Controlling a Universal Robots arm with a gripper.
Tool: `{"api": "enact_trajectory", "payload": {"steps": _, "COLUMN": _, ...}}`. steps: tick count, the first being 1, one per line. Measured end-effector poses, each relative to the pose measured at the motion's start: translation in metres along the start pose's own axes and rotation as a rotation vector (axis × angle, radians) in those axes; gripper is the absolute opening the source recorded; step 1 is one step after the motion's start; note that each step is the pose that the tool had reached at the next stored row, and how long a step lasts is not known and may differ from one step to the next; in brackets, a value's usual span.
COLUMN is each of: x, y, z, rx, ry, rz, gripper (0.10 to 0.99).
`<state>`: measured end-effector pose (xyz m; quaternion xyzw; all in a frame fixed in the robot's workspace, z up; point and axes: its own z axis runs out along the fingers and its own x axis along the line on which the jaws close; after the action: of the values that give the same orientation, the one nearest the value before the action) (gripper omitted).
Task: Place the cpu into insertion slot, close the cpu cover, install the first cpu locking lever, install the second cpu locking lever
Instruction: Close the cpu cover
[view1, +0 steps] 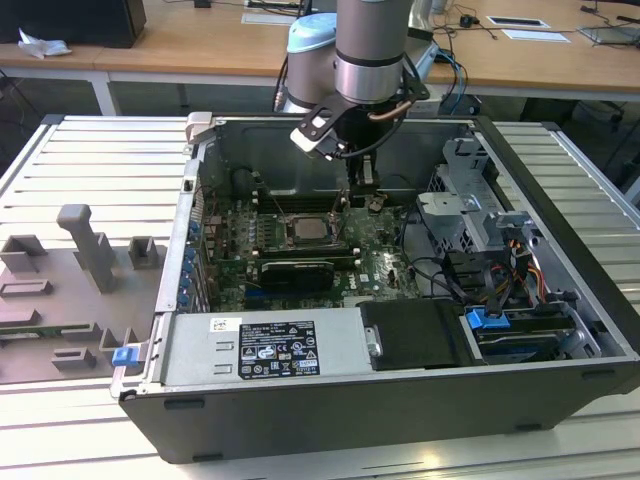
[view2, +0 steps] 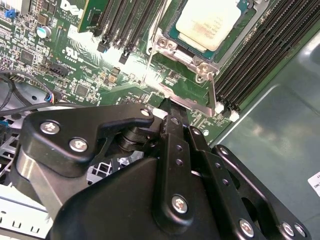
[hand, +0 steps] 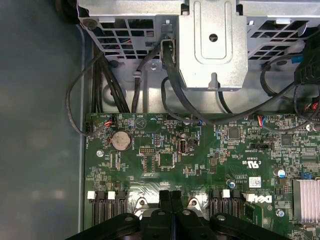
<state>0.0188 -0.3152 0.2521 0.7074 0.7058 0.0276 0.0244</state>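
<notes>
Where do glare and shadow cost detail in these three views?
Second wrist view: glare washes the silvery-grey square cpu almost white. Exterior view: the green motherboard sits in shade inside the dark case, while the pale ribbed table is bright. First wrist view: the dark grey case panel is dim, with faint reflections.

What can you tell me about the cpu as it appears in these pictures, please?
The cpu is a flat square chip with a pale silvery metal top, rounded corners and a darker teal edge. It lies level in the insertion slot, whose silvery metal rim surrounds it, on the green motherboard. Nothing rests on its top; the gripper is beside the slot, off the chip.
</notes>
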Motion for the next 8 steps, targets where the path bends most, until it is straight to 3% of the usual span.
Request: {"api": "enact_trajectory", "payload": {"steps": 8, "x": 0.0, "y": -0.0028, "z": -0.0002, "rx": 0.0, "ry": 0.0, "rz": 0.0, "gripper": 0.106}}
